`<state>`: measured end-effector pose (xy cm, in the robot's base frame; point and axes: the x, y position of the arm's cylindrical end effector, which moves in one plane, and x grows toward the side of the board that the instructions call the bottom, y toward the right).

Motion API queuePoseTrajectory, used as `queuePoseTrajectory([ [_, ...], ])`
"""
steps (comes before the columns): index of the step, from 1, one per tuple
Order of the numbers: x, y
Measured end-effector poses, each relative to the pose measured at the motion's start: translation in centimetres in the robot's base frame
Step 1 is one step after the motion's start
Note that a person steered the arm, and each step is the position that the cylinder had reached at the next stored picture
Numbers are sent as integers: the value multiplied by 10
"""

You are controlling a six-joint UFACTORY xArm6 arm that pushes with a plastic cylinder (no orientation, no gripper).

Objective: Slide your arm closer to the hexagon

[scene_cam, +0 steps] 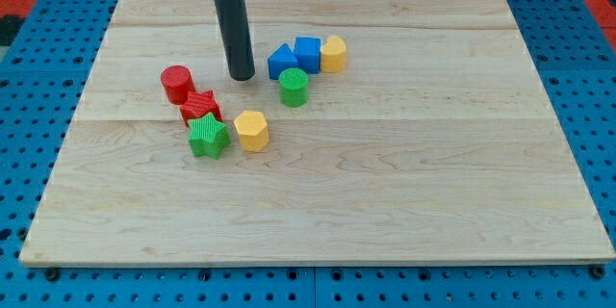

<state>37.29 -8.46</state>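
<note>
**Tip sits among the blocks, up from the yellow hexagon**

You have no claw here. Your arm ends in a dark rod, so there is nothing to open or close. My tip (242, 77) touches the wooden bench (404, 192) near the view's top, a bit left of the middle.

Look for the yellow hexagon (251, 131). It sits below my tip, toward the view's bottom, and a bit apart from it. Just beside it on the view's left is the green star (208, 137). They look like they touch, or nearly so.

Up from the green star is the red star (200, 107), and part of it hides behind the green one. The red cylinder (177, 85) stands right above it, to the view's left of my tip.

On the view's right of my tip you see the blue triangle (281, 62), the blue cube (308, 54) and a second yellow block (333, 54) in a tight row. That yellow one's shape is hard to make out from here. The green cylinder (294, 87) stands just below the blue triangle.

The arm above the rod is cut off by the view's top edge. You can read no words or labels on any block or on the bench.
</note>
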Motion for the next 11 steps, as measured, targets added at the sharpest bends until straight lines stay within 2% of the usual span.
queuePoseTrajectory([
  [2, 29, 43],
  [5, 38, 66],
  [6, 57, 66],
  [7, 104, 57],
  [8, 128, 49],
  [11, 123, 16],
])
